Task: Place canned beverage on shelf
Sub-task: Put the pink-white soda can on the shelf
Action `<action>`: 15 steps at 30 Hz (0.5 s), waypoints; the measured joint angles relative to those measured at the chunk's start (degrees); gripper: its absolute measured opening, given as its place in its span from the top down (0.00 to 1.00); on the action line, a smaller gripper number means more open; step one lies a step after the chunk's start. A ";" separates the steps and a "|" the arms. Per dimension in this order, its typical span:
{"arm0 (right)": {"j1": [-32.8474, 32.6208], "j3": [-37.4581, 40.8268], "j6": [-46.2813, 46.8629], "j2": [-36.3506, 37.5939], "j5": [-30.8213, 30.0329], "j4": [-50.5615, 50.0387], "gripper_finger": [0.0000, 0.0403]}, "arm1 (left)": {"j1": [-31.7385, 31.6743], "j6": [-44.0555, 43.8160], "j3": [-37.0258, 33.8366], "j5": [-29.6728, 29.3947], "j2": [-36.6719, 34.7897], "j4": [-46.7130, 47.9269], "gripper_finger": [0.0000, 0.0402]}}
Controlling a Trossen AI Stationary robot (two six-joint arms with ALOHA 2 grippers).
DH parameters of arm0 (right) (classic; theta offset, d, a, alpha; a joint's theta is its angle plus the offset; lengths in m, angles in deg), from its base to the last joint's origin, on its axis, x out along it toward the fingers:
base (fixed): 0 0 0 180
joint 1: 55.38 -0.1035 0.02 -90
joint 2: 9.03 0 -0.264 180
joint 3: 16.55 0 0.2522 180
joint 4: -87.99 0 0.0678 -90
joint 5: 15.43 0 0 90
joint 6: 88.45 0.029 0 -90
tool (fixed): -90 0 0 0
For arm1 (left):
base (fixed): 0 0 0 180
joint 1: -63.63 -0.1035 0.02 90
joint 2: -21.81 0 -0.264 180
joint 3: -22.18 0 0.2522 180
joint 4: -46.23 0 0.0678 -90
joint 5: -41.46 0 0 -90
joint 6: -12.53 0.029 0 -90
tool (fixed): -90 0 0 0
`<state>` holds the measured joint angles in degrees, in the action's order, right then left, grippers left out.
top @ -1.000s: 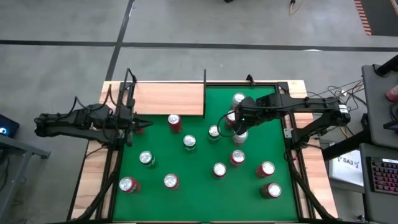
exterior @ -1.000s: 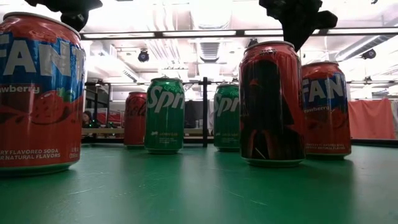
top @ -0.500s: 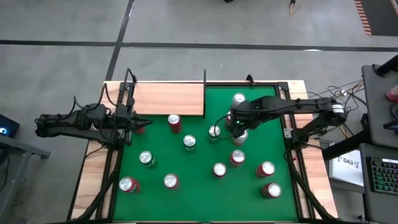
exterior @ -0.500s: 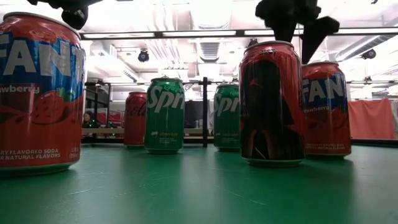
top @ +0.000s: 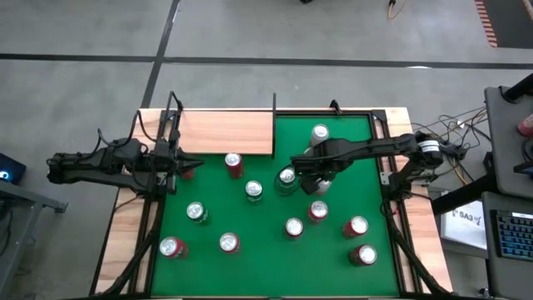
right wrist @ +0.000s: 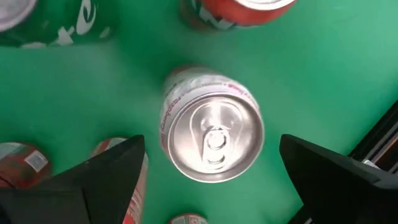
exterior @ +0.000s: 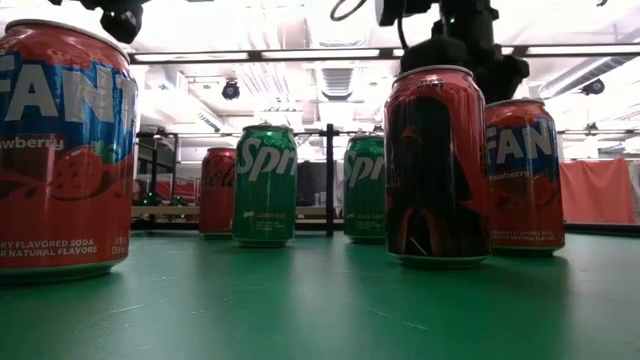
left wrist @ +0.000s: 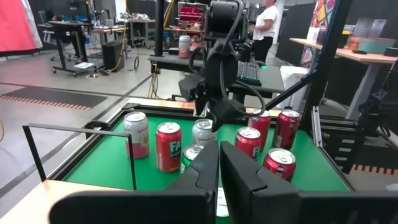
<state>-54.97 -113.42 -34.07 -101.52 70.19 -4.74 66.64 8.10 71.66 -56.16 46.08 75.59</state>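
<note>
I see the green felt bench (top: 333,250) scattered with upright drink cans, and at its far left corner the flat pale wood shelf (top: 226,132) with thin black upright rods, bare of cans as far as I can tell. My left arm waits at the bench's left edge, its left gripper (top: 181,166) pressed together and holding nothing, just beside the shelf's near edge.

The right arm reaches in over the middle of the bench. Its right gripper (right wrist: 208,168) is spread wide, one dark finger on each side of a silver-topped, pale-sided aluminium can (right wrist: 211,140) that stands upright on the felt, apart from both fingers. In the overhead view this can (top: 286,177) sits well apart from the shelf, with a green soda can (top: 254,191) near it.

My judgement: the step in hand is the grasp. I want the can centred between the fingers, then a straight descent so the fingers meet the can's sides evenly below the rim. The neighbours look close enough to clip.
</note>
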 joint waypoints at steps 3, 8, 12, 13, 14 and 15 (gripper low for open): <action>0.00 0.00 -0.87 -0.95 0.08 -0.01 0.09 | 0.00 0.00 0.00 0.00 0.00 -0.18 1.00; 0.13 0.17 -1.46 -2.23 -0.09 -0.02 0.09 | 0.00 0.02 0.00 0.02 0.00 -0.61 1.00; 0.13 0.88 -1.84 -2.94 -0.11 0.22 0.11 | 0.00 0.02 0.00 0.01 0.02 -0.61 1.00; 0.13 1.21 -1.88 -3.01 -0.11 0.43 0.11 | 0.00 0.02 0.00 0.02 0.02 -0.61 1.00; 0.13 1.57 -1.93 -3.11 -0.11 0.68 0.13 | 0.00 0.04 0.00 0.02 0.02 -0.61 1.00; 0.13 2.00 -1.98 -3.19 -0.11 1.21 0.14 | 0.00 0.03 0.00 0.02 0.02 -0.61 1.00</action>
<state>-54.84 -111.42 -36.06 -104.71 70.08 -3.53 66.64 8.13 71.66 -56.13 46.10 74.97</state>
